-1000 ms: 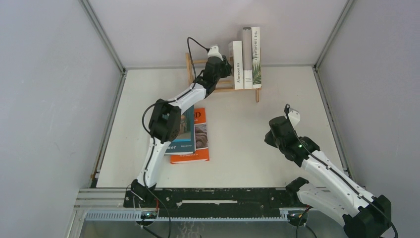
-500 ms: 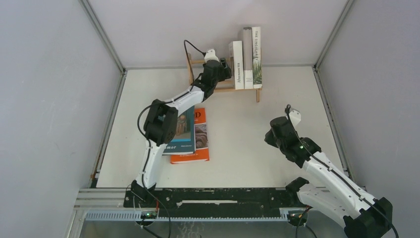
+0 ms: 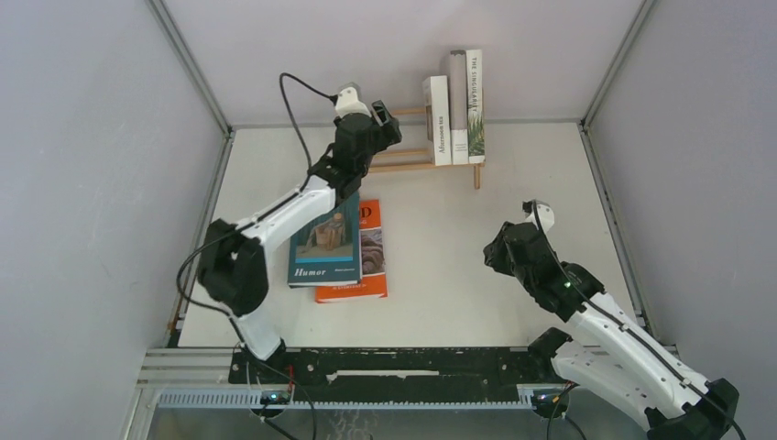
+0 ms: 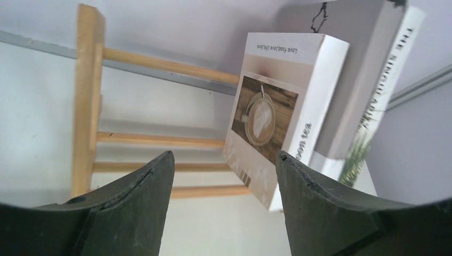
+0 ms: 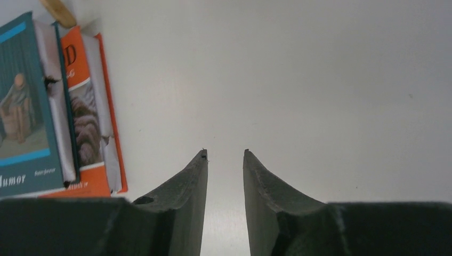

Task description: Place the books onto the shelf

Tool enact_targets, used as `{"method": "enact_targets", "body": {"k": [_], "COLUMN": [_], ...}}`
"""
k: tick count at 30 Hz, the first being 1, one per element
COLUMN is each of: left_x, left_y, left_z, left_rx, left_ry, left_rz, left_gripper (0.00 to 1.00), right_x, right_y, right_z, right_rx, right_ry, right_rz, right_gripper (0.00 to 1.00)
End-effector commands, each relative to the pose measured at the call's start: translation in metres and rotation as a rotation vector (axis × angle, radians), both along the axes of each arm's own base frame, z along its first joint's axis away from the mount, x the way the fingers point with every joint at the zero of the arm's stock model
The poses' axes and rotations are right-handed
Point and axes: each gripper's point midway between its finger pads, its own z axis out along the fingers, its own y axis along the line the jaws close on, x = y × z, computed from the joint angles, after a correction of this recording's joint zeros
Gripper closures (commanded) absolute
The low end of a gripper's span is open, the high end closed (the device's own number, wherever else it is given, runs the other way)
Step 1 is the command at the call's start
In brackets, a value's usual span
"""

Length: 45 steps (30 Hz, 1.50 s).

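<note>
Jaws apart: left gripper [image 4: 224, 156] faces the shelf [image 4: 88, 80], its left slats free; right gripper [image 5: 225, 152], seemingly narrower, over the table [image 5: 330, 80].

The left arm [image 3: 293, 206] stretches toward twelve o'clock, its left gripper [image 4: 224, 157] spread wide and empty; the right gripper [image 5: 225, 153], at four o'clock, shows a narrow gap.

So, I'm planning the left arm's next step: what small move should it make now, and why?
Probably lower the left tool toward the teal Humor book: it stands open and empty by the shelf, three books stand there, and Humor lies atop the orange book on the table.
</note>
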Motion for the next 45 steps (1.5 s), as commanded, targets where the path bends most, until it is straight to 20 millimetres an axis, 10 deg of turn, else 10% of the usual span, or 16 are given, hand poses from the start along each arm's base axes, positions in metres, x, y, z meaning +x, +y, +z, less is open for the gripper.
{"method": "enact_targets", "body": {"k": [1,7,13,24,34,45], "left_x": [-0.057,-0.142,-0.212,-0.29,-0.286,-0.248], "left_y": [0.026,0.069,0.125,0.2,0.215,0.239], "left_z": [0.049,0.058,0.009,-0.04,-0.073,-0.101], "left_rx": [-0.012,0.031,-0.061,-0.224,-0.208,-0.222], "left_ry": [-0.048,0.033,0.146,0.205,0.313,0.429], "left_rz": [0.052,0.111,0.186,0.299,0.375,0.44], "left_gripper": [0.25,0.22,0.18,0.0,0.0,0.0], "right_x": [-0.008,-0.029,-0.033,-0.006,0.035,0.08], "right_y": [0.018,0.044,0.085,0.171,0.237,0.266], "right_z": [0.018,0.03,0.038,0.043,0.047,0.049], "right_rx": [0.014,0.072,0.1,0.042,-0.06,-0.045], "right_ry": [-0.059,-0.031,-0.007,-0.036,-0.049,-0.032], "right_rz": [0.096,0.219,0.344,0.491,0.533,0.58], "right_gripper": [0.6,0.51,0.45,0.2,0.17,0.19]}}
